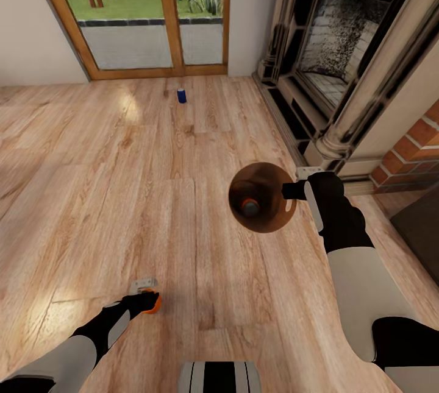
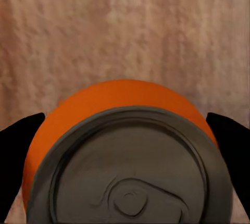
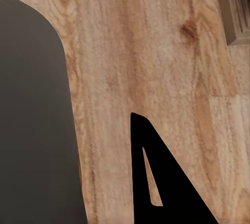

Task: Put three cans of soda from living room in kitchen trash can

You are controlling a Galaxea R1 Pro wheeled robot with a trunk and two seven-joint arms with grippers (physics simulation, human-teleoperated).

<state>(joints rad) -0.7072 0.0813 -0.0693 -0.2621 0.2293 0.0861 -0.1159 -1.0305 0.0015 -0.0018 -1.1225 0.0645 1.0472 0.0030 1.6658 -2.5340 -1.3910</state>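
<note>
wood floor (image 1: 122, 167), blue can (image 1: 181, 95) standing

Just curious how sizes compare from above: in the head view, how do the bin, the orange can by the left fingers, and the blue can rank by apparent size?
1. Bin, clearly largest.
2. Orange can, partly hidden.
3. Blue can: looks smallest, but it is farthest away, so the two cans may match.

Right gripper (image 1: 297, 190) holds trash can (image 1: 271, 219) (orange can (image 1: 249, 206) inside).

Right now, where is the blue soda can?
In the head view the blue can stands upright on the wood floor, far ahead, just before the glass doors, left of the fireplace.
</note>
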